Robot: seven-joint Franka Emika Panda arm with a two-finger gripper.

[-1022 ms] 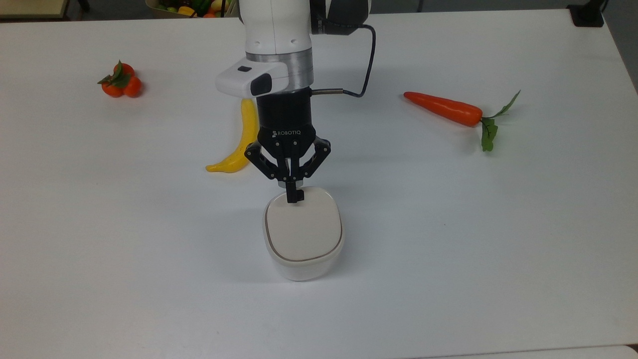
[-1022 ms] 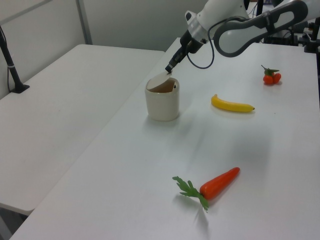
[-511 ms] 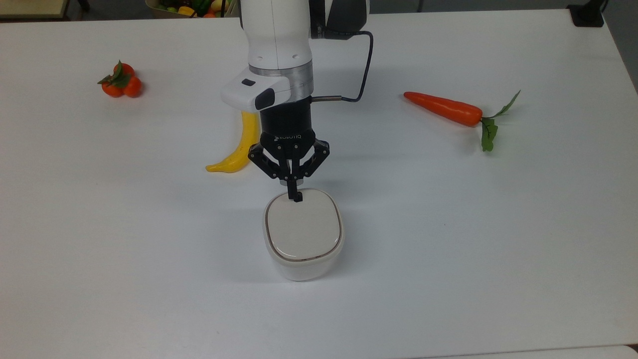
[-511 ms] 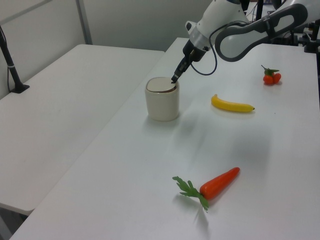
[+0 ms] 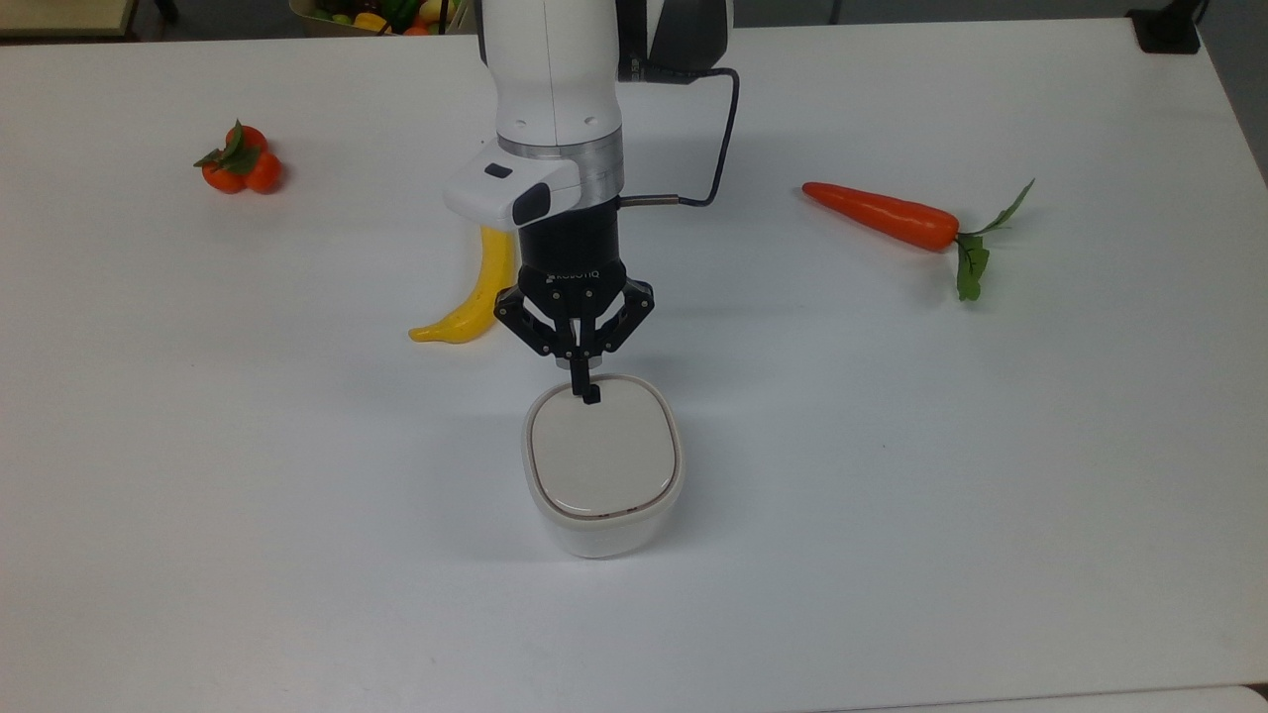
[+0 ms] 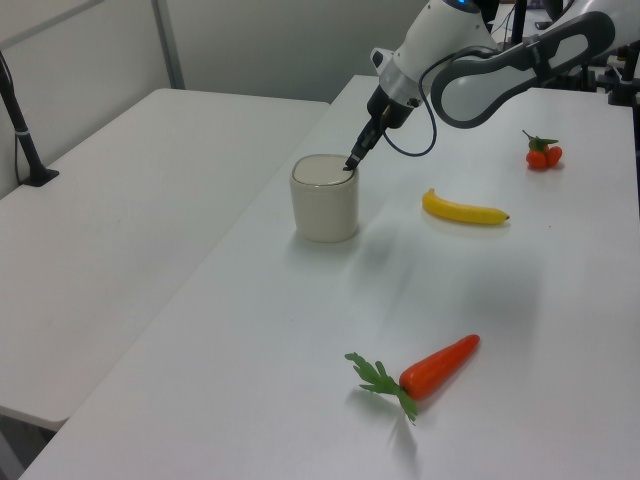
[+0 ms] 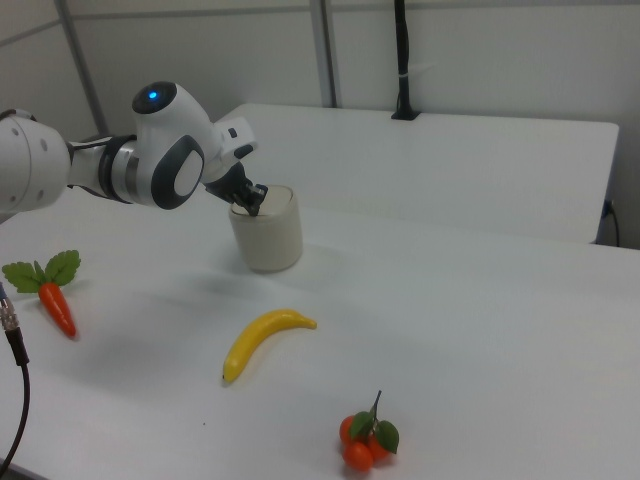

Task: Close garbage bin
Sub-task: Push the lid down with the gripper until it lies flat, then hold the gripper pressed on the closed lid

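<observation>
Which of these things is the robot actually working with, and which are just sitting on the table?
Part of the job:
- garbage bin, lid down
- gripper, fingers shut, tip on the lid's edge

Just lying about:
- banana
- carrot
- tomatoes

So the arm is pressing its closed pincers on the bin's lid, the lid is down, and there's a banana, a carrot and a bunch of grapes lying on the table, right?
Nearly. There are no grapes: the top view shows a small cluster of tomatoes with green leaves. The rest holds: the shut gripper rests on the lid of the garbage bin, which lies flat, with the banana and the carrot on the table.
</observation>
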